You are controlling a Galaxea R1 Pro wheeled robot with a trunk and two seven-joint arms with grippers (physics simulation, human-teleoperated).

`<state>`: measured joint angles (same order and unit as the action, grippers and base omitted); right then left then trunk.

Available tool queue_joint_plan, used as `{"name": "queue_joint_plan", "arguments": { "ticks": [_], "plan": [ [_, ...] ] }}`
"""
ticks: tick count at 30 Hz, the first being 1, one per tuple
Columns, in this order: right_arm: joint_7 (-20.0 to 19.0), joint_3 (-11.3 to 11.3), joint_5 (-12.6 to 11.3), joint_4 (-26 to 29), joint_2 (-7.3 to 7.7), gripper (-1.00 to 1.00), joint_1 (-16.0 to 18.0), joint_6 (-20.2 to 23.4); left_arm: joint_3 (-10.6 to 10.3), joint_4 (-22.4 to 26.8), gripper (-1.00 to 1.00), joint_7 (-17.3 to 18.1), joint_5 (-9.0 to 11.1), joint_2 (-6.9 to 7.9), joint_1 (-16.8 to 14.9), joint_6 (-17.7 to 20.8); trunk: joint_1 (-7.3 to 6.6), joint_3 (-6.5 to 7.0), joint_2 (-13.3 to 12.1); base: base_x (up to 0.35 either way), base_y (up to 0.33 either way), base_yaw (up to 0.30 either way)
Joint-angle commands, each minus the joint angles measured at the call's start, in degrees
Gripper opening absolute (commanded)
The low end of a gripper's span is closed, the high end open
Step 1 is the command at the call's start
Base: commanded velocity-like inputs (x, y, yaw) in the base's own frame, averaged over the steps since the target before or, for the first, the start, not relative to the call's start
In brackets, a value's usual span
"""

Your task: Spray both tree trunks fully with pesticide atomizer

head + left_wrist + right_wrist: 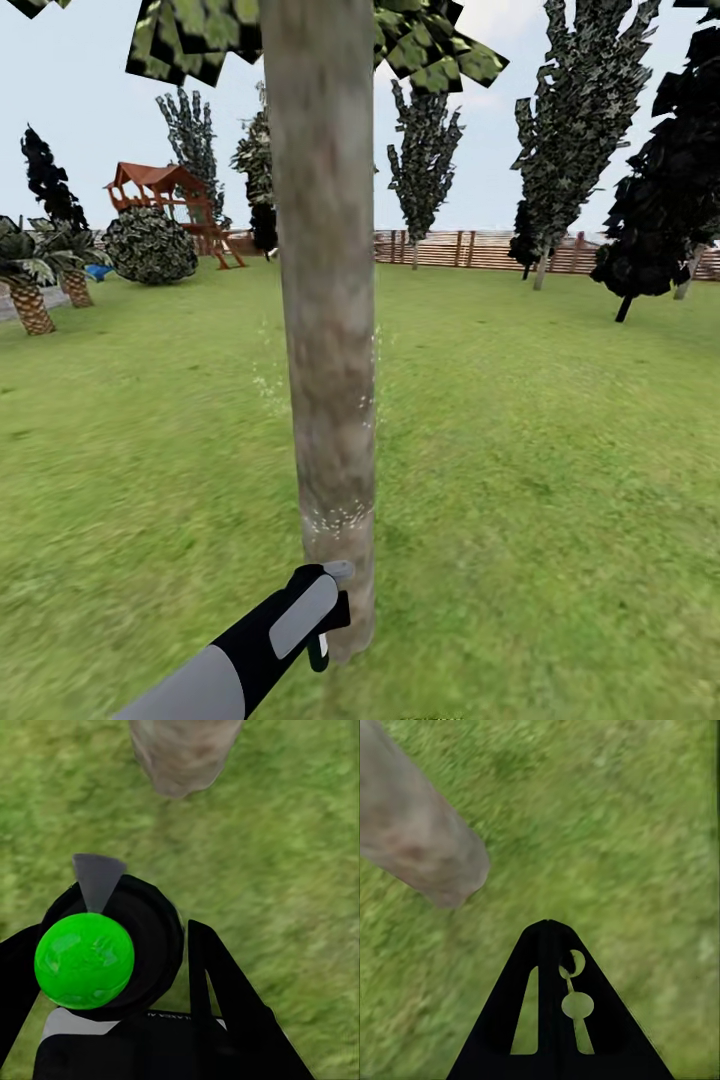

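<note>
Head view, left tool [325, 610] gripping pesticide atomizer [338, 573], beside tree trunk [325, 300]

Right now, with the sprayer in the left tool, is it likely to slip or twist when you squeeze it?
Probably not much. The pesticide atomizer looks rigid and small, so likely light. The left tool has fingers on both sides of it, which should resist twisting. Its rounded body might still rotate slightly if the grip loosens near the tree trunk.

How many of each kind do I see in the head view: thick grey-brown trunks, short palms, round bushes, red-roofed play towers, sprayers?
Thick grey-brown tree trunk: 1
Short palms: 2
Round bush: 1
Red-roofed play tower: 1
Pesticide atomizer: 1
Total: 6
</note>
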<state>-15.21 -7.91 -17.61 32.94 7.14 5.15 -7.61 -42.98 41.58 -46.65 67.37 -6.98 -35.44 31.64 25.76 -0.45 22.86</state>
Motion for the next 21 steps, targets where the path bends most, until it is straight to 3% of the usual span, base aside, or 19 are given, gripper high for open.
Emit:
{"name": "queue_joint_plan", "arguments": {
  "ticks": [1, 21],
  "plan": [
    [-0.52, -0.18, -0.58, -0.07, -0.02, -1.00, 0.04, -0.04, -0.17, 0.08, -1.00, -0.37, 0.31, 0.04, -0.05, 0.09, 0.02, -0.05, 0.06, 0.000, 0.330, -0.281],
    [-0.52, -0.09, -0.58, -0.07, -0.02, -1.00, 0.04, -0.04, -0.19, 0.10, -1.00, -0.37, 0.31, 0.04, -0.01, 0.09, 0.02, -0.05, 0.06, 0.000, 0.334, -0.233]
  ]
}}
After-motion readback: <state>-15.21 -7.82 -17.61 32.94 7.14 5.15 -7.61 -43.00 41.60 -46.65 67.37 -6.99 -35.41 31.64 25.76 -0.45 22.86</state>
